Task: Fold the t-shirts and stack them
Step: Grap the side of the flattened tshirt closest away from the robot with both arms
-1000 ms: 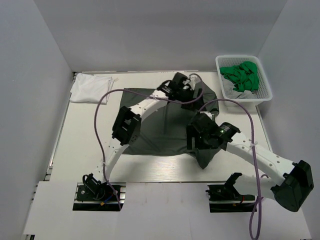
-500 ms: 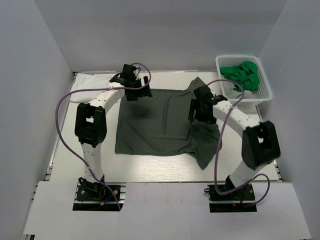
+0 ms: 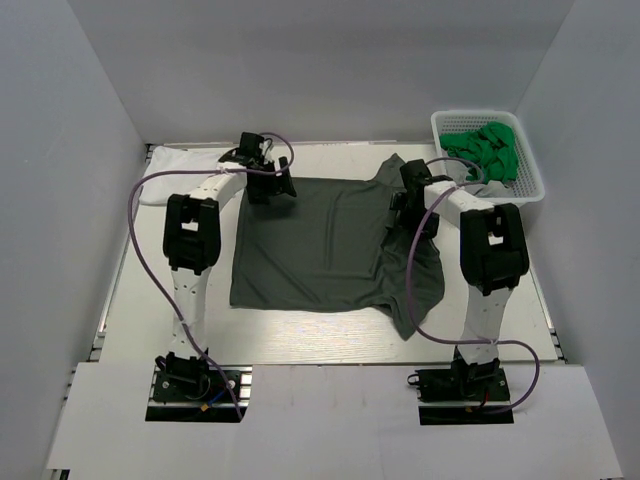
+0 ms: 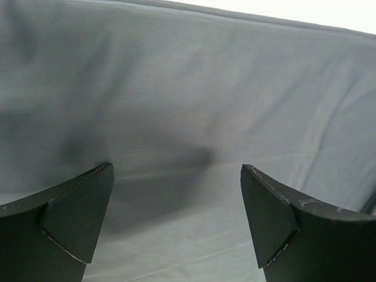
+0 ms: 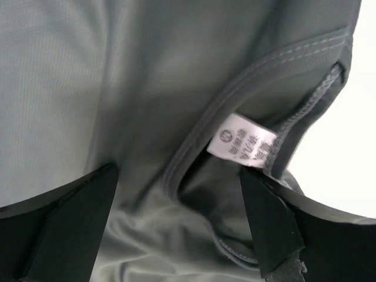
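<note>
open-handed over spread cloth

well off to the left of the left gripper (image 3: 268, 186): white t-shirt (image 3: 178, 178), folded flat at the far corner of the table (image 3: 160, 300). left gripper: fingers spread, clamping nothing, hanging just over the far-left edge of the dark olive-grey t-shirt (image 3: 320, 245). lies mostly flat between both tools, rumpled on the near side of the right gripper (image 3: 412, 196). right gripper: jaws apart, empty, poised over the collar (image 5: 205, 126) and its white label (image 5: 241, 143). looks soft, light, limp; likely sags and slides, so best pinched at hem and shoulder corners, both at once. right of that gripper: white basket (image 3: 510, 190) with green cloth (image 3: 485, 150). underneath: smooth white table, boxed by plain panels (image 3: 300, 70).
</note>
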Controlling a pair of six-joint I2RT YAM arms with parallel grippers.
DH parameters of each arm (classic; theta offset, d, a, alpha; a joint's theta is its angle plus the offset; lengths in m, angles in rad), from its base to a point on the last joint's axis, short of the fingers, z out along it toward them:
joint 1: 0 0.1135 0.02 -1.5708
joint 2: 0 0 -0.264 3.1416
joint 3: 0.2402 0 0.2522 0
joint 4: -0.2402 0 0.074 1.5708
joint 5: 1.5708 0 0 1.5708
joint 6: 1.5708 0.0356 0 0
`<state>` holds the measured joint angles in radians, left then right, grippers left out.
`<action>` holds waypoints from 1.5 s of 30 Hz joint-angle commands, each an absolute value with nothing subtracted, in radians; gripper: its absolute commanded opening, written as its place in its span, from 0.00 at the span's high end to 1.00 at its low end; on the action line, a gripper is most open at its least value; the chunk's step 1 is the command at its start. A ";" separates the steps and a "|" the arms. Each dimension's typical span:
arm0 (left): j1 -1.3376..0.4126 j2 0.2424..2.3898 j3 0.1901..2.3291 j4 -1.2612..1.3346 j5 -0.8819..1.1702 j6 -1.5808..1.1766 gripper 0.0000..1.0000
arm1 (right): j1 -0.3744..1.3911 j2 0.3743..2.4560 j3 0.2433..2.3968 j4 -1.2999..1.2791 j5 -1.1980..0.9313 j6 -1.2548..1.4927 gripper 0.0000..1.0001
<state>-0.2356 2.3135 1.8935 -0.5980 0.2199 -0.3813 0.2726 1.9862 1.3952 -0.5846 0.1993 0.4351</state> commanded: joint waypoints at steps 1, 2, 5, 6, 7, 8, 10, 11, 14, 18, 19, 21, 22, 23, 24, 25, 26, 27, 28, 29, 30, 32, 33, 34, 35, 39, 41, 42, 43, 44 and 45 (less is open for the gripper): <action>-0.195 2.295 1.873 -0.592 0.229 -0.370 0.00 | 0.253 2.029 1.475 -0.565 0.158 0.397 0.10; -0.180 2.295 1.862 -0.592 0.229 -0.359 0.00 | 0.250 2.043 1.485 -0.568 0.158 0.385 0.10; -0.154 2.304 1.887 -0.578 0.239 -0.345 0.00 | 0.233 2.112 1.555 -0.589 0.217 0.359 0.10; -0.141 2.313 1.910 -0.578 0.239 -0.345 0.00 | 0.224 2.152 1.590 -0.597 0.224 0.356 0.10; -0.141 2.333 1.922 -0.578 0.250 -0.335 0.00 | 0.219 2.164 1.607 -0.597 0.229 0.356 0.10; -0.132 2.345 1.934 -0.578 0.259 -0.325 0.00 | 0.206 2.175 1.647 -0.583 0.216 0.333 0.10; -0.121 2.373 1.988 -0.590 0.284 -0.325 0.00 | 0.198 2.213 1.676 -0.572 0.212 0.322 0.10; -0.111 2.403 2.012 -0.591 0.314 -0.325 0.00 | 0.199 2.220 1.721 -0.569 0.175 0.278 0.10; -0.101 2.450 2.107 -0.600 0.379 -0.301 0.00 | 0.207 2.224 1.767 -0.558 0.124 0.194 0.10; -0.101 2.461 2.238 -0.614 0.420 -0.291 0.00 | 0.216 2.175 1.787 -0.526 0.048 0.108 0.10; -0.101 2.438 2.238 -0.623 0.435 -0.282 0.00 | 0.224 2.139 1.793 -0.528 0.046 0.103 0.10; -0.101 2.395 2.224 -0.623 0.436 -0.282 0.00 | 0.238 2.109 1.792 -0.535 0.037 0.075 0.10; -0.101 2.335 2.209 -0.623 0.436 -0.270 0.00 | 0.244 2.064 1.792 -0.541 0.037 0.075 0.10; -0.101 2.300 2.166 -0.632 0.436 -0.270 0.00 | 0.265 2.048 1.792 -0.555 0.028 0.066 0.10; -0.101 2.263 2.140 -0.632 0.422 -0.270 0.00 | 0.274 2.013 1.780 -0.566 0.032 0.072 0.10; -0.110 2.225 2.091 -0.647 0.404 -0.270 0.00 | 0.287 1.975 1.770 -0.581 0.034 0.078 0.10; -0.110 2.142 2.060 -0.658 0.393 -0.270 0.00 | 0.299 1.954 1.757 -0.587 0.031 0.089 0.10; -0.110 2.094 2.024 -0.669 0.356 -0.281 0.00 | 0.307 1.906 1.693 -0.589 0.040 0.115 0.10; -0.110 2.044 1.978 -0.678 0.326 -0.297 0.00 | 0.316 1.878 1.665 -0.588 0.043 0.138 0.10; -0.110 1.992 1.865 -0.689 0.298 -0.316 0.00 | 0.333 1.799 1.601 -0.589 0.040 0.144 0.10; -0.110 1.874 1.795 -0.689 0.244 -0.357 0.00 | 0.339 1.772 1.530 -0.588 0.052 0.193 0.10; -0.110 1.749 1.565 -0.678 0.207 -0.409 0.00 | 0.351 1.655 1.416 -0.618 0.071 0.245 0.10; -0.110 1.683 1.484 -0.678 0.186 -0.429 0.00 | 0.347 1.625 1.376 -0.633 0.064 0.265 0.10; -0.110 1.555 1.328 -0.678 0.170 -0.484 0.00 | 0.347 1.596 1.258 -0.646 0.054 0.344 0.10; -0.110 1.493 1.257 -0.678 0.126 -0.509 0.00 | 0.345 1.506 1.218 -0.661 0.048 0.360 0.10; -0.110 1.243 0.964 -0.752 0.003 -0.618 0.00 | 0.341 1.329 0.991 -0.716 0.011 0.483 0.10; -0.110 1.163 0.896 -0.764 -0.002 -0.643 0.00 | 0.341 1.278 0.922 -0.729 -0.020 0.550 0.10; -0.110 1.151 0.841 -0.752 -0.002 -0.664 0.00 | 0.341 1.250 0.875 -0.726 -0.029 0.564 0.10; -0.110 1.150 0.819 -0.752 -0.002 -0.678 0.00 | 0.341 1.240 0.833 -0.719 -0.047 0.602 0.10; -0.101 1.150 0.801 -0.732 0.015 -0.696 0.00 | 0.339 1.229 0.798 -0.700 -0.061 0.615 0.10; -0.101 1.175 0.778 -0.723 0.015 -0.715 0.00 | 0.341 1.224 0.786 -0.690 -0.072 0.624 0.10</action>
